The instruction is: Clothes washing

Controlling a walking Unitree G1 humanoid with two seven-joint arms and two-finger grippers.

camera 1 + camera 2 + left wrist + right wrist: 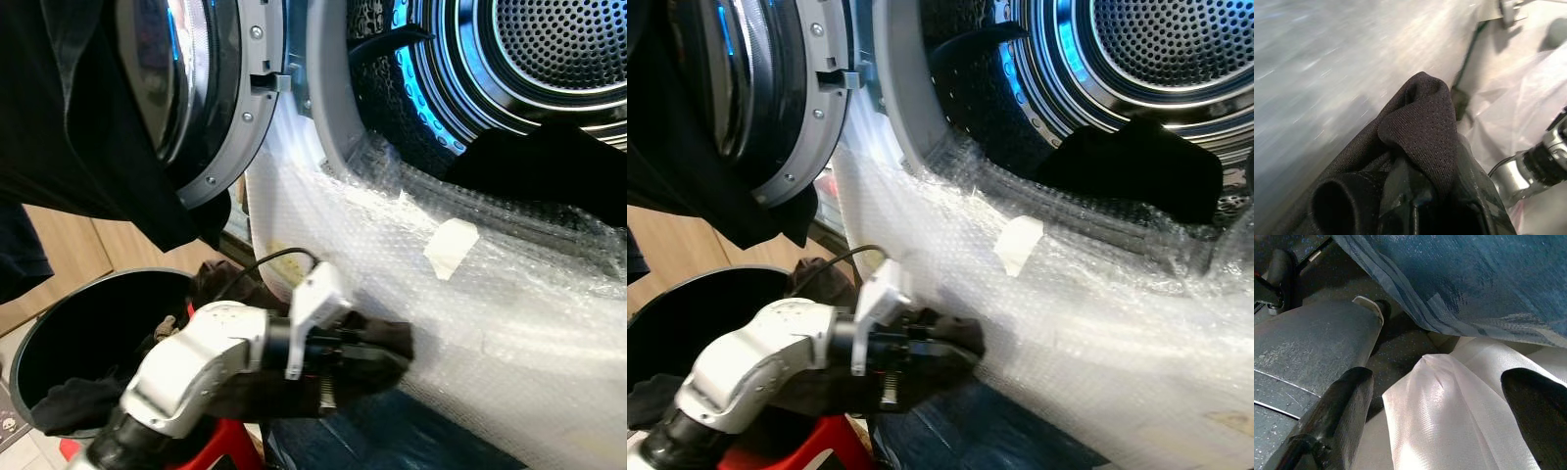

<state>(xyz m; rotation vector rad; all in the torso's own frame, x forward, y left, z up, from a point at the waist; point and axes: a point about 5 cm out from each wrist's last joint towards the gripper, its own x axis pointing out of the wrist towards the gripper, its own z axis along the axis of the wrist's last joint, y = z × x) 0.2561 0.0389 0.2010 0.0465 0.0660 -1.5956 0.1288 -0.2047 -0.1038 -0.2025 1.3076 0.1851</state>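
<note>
Below, left gripper point(377, 348) jaws clenched on crumpled black mesh garment point(1425, 127); right gripper point(1449, 421) jaws released.

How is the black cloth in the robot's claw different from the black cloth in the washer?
The black cloth in the left claw is bunched, pinched outside against the bubble wrap. The cloth in the washer lies loose, inside the drum, ungripped. Both are dark fabric.

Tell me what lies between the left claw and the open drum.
Bubble wrap covering the washer front, with a tape patch, seen in both eye views. The left claw grips a dark garment.
</note>
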